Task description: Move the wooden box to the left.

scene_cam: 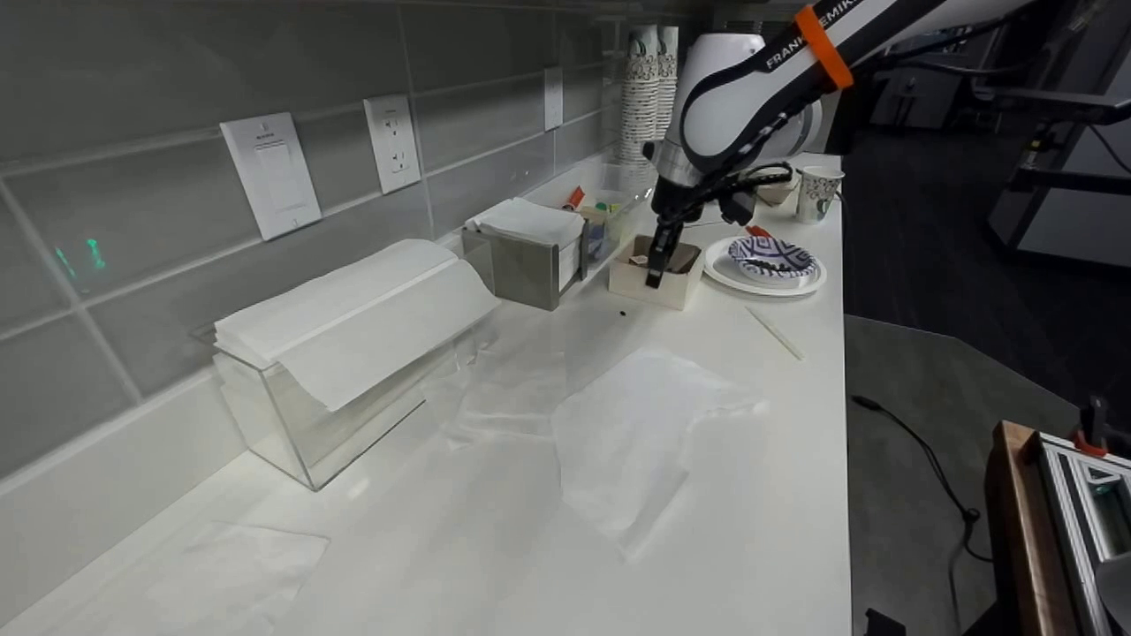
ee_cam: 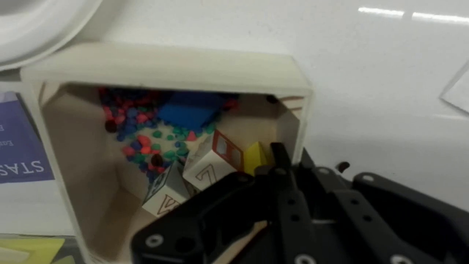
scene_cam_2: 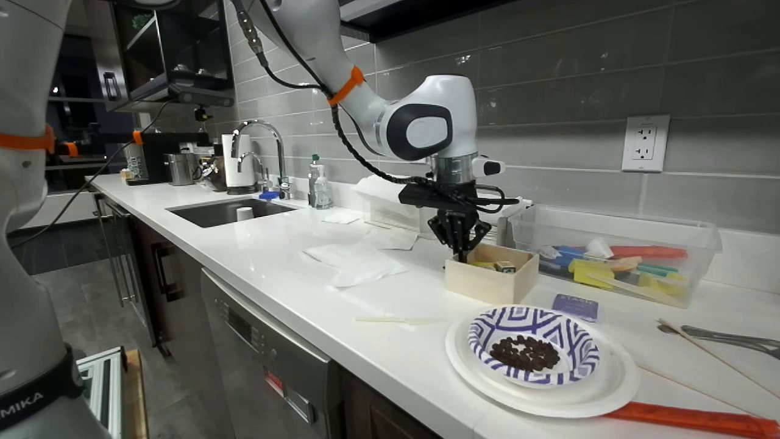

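The open-topped, pale wooden box stands on the white counter in both exterior views [scene_cam: 679, 287] [scene_cam_2: 487, 281]. In the wrist view, the wooden box [ee_cam: 168, 71] holds letter blocks [ee_cam: 212, 167], a yellow block [ee_cam: 254, 157], a blue piece [ee_cam: 192, 110] and small coloured beads. My gripper [ee_cam: 292, 153] straddles one side wall of the box, one finger inside and one outside. The fingers appear shut on that wall. The gripper also shows at the box's edge in both exterior views [scene_cam: 656, 274] [scene_cam_2: 461, 253]. The fingers hide part of the wall.
A white plate [scene_cam_2: 618, 390] with a patterned bowl [scene_cam_2: 576, 341] sits close to the box. A clear bin [scene_cam_2: 701, 253] and a napkin holder [scene_cam: 521, 272] stand by the wall. Thin paper sheets [scene_cam: 627, 433] and a stick [scene_cam: 778, 334] lie on the counter.
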{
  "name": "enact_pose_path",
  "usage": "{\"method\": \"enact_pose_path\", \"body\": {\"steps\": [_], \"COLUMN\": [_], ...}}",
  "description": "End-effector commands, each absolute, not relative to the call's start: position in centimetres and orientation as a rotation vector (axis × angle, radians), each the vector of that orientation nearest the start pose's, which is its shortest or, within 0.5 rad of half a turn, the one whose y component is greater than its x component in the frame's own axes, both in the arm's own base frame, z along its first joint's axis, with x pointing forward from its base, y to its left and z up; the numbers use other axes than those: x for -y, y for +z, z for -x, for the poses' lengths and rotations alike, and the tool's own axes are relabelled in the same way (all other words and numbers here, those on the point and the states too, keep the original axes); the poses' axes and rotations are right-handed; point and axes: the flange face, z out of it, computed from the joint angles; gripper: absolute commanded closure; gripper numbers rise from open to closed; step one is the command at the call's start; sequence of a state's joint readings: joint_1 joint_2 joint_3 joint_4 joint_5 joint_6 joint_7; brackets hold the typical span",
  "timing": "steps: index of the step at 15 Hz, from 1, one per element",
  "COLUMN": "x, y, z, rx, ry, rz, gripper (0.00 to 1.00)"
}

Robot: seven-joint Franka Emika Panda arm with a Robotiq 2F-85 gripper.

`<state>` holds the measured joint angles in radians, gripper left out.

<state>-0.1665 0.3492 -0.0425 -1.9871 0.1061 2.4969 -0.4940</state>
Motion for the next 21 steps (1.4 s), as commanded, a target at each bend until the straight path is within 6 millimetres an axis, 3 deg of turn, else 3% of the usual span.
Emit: {"method": "enact_pose_path", "body": {"steps": [1,6,10,15,21], "x": [11.6,7.8,2.6,-6.1,-15.7], "y": [31.3,35.5,38.0,38.1,37.1], "z": [-59.8,-56.4,-53.2,-48.9,-45.7], "rx": [0.251,0.215,0.441,0.861,1.369], "ry": [-0.271,-0.301,-0.258,-0.167,-0.21], "rz": [3.122,3.194,3.19,3.075,2.854], "gripper": [1.0,0.98,0.98,0.98,0.98]}}
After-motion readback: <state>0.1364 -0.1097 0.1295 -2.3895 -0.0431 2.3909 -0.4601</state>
